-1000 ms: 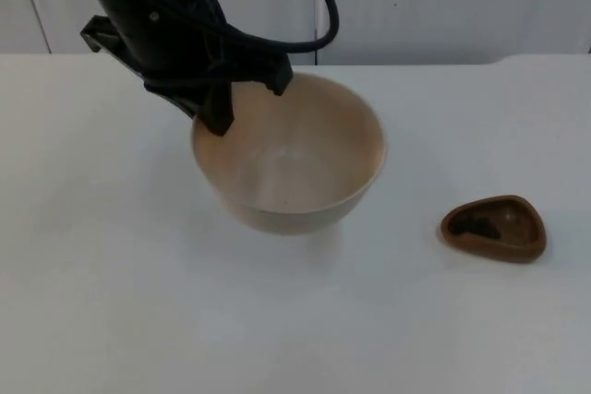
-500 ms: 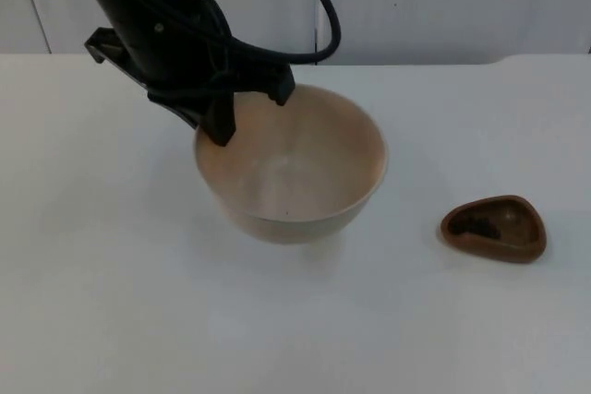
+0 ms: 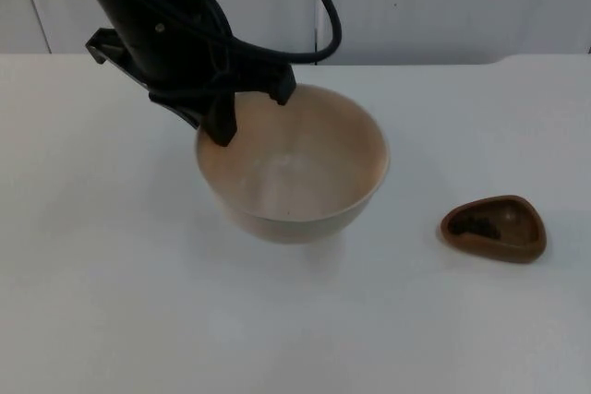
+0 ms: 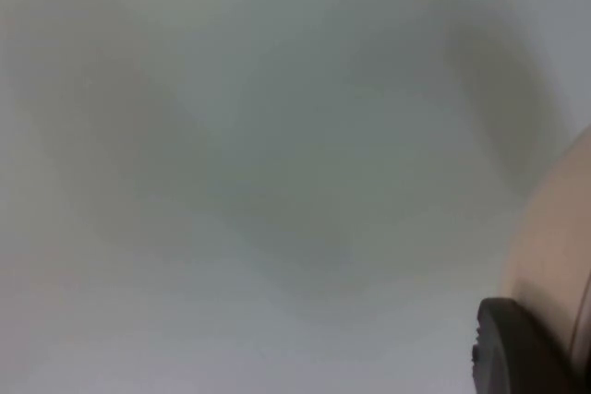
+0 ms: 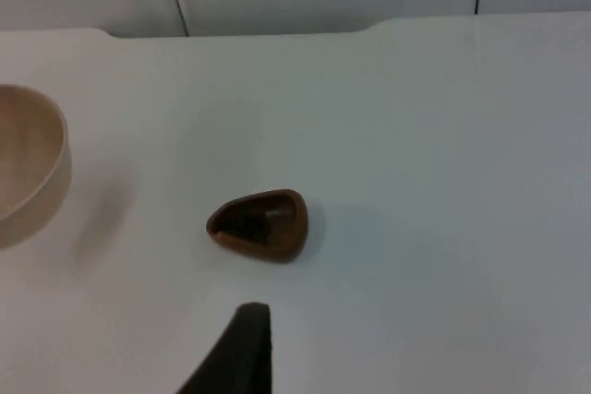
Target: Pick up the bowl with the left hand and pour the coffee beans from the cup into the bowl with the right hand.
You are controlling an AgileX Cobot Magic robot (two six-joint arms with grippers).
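Top view: The left gripper (image 3: 249, 110) holds the bowl (image 3: 292, 165) by its far-left rim, one finger outside the wall and one inside; the jaws are closed on the rim. Compared with a second ago, the bowl sits slightly lower and to the right. From half a second ago the change is very small. Judgement: the lift is essentially done and the bowl is being held off the tabletop, ready to receive. The cup (image 3: 494, 228) lies well apart to the right, unmoved, with dark beans (image 3: 476, 224) visible inside it.

Left wrist view: A black fingertip (image 4: 517, 348) presses against the pale wall of the bowl (image 4: 554, 246), with tabletop (image 4: 231, 136) beyond it. This agrees with a grip on the rim.

Right wrist view: The cup (image 5: 259, 224) stands near the middle, the bowl (image 5: 28, 163) off to one side, both apart. One fingertip (image 5: 242, 352) of the right gripper is visible; whether the jaws are wide or narrow cannot be told. The right arm is moving above the tabletop (image 5: 443, 182). Judgement: the next step is the right arm's reach for the cup.
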